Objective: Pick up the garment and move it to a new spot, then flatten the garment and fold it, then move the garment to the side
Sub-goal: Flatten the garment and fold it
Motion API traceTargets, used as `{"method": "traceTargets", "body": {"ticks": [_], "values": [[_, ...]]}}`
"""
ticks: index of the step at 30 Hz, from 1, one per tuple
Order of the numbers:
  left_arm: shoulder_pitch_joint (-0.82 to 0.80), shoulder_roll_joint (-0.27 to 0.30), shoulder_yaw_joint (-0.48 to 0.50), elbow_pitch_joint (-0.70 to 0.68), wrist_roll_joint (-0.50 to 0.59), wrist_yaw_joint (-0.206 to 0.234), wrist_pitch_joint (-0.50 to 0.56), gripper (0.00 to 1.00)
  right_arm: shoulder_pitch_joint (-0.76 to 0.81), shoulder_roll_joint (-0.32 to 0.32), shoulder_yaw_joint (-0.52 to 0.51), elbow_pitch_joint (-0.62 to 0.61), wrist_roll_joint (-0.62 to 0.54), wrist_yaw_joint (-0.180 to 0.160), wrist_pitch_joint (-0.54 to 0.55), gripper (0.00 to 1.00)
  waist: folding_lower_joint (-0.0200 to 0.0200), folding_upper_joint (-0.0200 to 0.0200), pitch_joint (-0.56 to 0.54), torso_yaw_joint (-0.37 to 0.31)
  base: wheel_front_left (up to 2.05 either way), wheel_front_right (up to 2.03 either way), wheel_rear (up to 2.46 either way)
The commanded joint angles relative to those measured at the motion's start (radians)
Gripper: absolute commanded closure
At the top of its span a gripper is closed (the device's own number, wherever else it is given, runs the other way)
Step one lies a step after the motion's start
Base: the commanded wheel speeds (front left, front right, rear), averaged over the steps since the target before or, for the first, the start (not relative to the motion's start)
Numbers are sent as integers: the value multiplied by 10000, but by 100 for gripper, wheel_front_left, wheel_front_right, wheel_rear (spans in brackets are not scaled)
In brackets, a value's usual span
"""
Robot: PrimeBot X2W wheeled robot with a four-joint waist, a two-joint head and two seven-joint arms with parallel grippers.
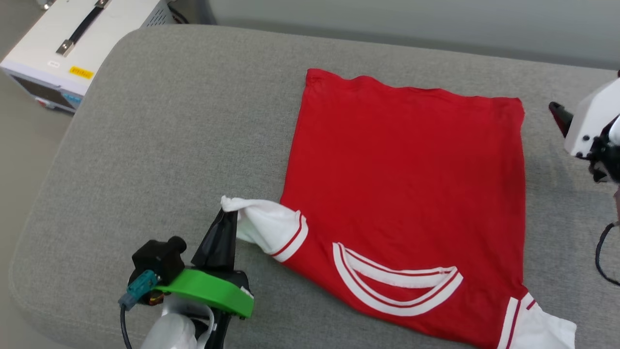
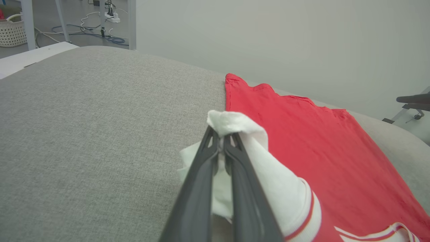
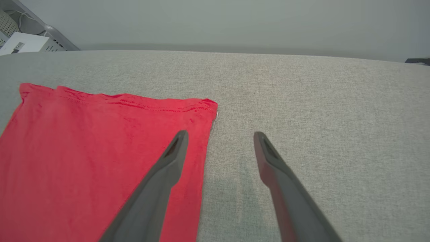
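Noted garment [image 1: 407, 194] spread flat on grey cushion [image 1: 160, 126], plain red side up, striped neck trim [image 1: 397, 286] toward the near edge. Recorded left gripper [image 1: 226, 213] pinched on tip of white sleeve [image 1: 269, 228], sleeve pulled out to the left. Logged right gripper [image 1: 559, 116] at right margin, near far right corner of cloth, not touching. Seen top left: white case [image 1: 72, 43], black handle, yellow label.

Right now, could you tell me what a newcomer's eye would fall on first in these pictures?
The red garment, spread flat on the grey cushion, collar nearest the robot. Next, the left gripper shut on its white sleeve at the shirt's left edge, while the right gripper hangs open by its right edge.
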Motion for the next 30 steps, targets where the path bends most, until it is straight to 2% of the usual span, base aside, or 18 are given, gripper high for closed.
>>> {"method": "traceTargets", "body": {"ticks": [1,8,13,18,19,20,21,26,30], "values": [[-401,-106,-54,-88,104,-76,-58,100,-478,-136,-16,350,-172,-7,371,0,0,-1,1049,957,0,0,0],[-938,-394,-148,-440,149,-225,-58,100,-2090,-374,9,1476,-898,-7,1531,0,0,-1,1992,1357,0,0,0],[-1120,-546,-105,-538,211,-264,-58,100,-2509,-366,-191,2042,-1223,-7,1800,0,0,-1,2440,1452,0,0,0],[-1157,-643,-36,-452,265,-282,-58,100,-2227,-189,-522,3288,-1311,-7,3512,0,0,-1,2510,1438,0,0,0],[-1148,-658,-33,-416,256,-284,-58,100,-2172,-179,-557,3445,-1370,-7,3800,20,0,-1,2483,1441,0,0,0],[-1141,-670,-66,-354,245,-287,-58,100,-2132,-169,-654,3587,-1396,-7,4072,74,0,-1,2457,1448,0,0,0],[-1150,-674,-99,-312,257,-288,-58,100,-2123,-172,-755,3659,-1420,-7,4217,100,0,-1,2445,1451,0,0,0],[-1160,-622,-182,-108,248,-292,-59,100,-2222,-93,-872,3456,-1707,-7,4153,100,0,-1,2131,1382,0,0,0],[-998,-515,-128,60,239,-293,-59,100,-2348,-395,-839,3083,-1858,-7,3858,100,0,-1,1586,1255,0,0,0]]}}
